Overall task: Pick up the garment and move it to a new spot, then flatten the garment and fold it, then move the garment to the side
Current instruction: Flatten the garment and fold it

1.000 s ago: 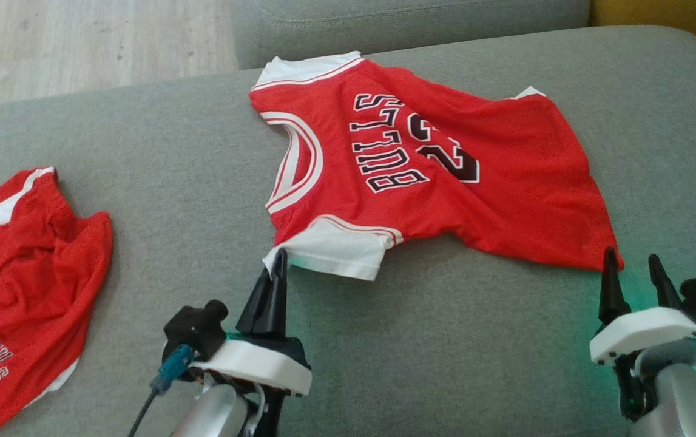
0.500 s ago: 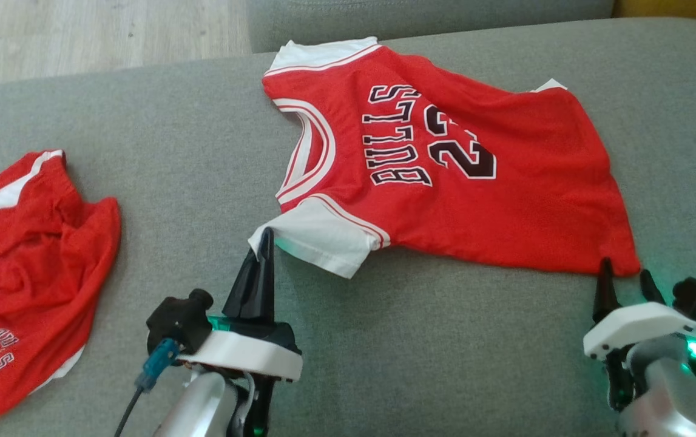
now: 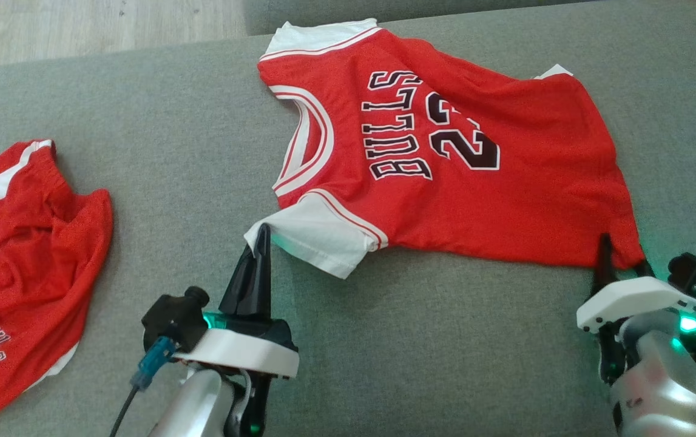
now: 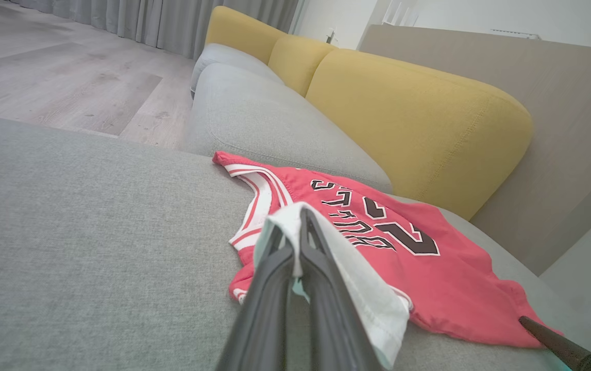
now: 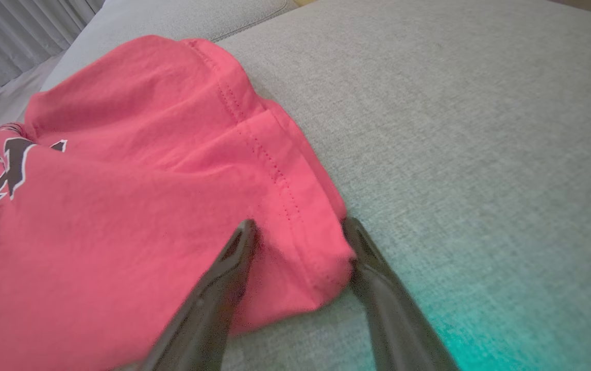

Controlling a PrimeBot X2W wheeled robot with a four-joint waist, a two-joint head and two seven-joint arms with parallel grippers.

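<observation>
The garment (image 3: 445, 182) is a red jersey with white sleeves and black lettering, spread on the grey sofa seat (image 3: 445, 352). My left gripper (image 3: 261, 233) is shut on the corner of its near white sleeve, and in the left wrist view the white fabric (image 4: 362, 288) drapes over my closed left gripper (image 4: 295, 232). At the jersey's near right hem corner my right gripper (image 3: 624, 252) stands open. In the right wrist view the right gripper (image 5: 299, 224) has one finger on each side of that red hem corner (image 5: 295, 206), with the fabric between them.
A second red garment, crumpled shorts with a white stripe (image 3: 20, 267), lies at the left of the seat. Yellow back cushions (image 4: 419, 118) rise behind the sofa. Wooden floor (image 3: 81, 24) lies beyond the seat's far edge.
The right gripper has moved forward from just short of the hem to straddle its corner. The left gripper has kept hold of the sleeve. The head camera has tilted a little.
</observation>
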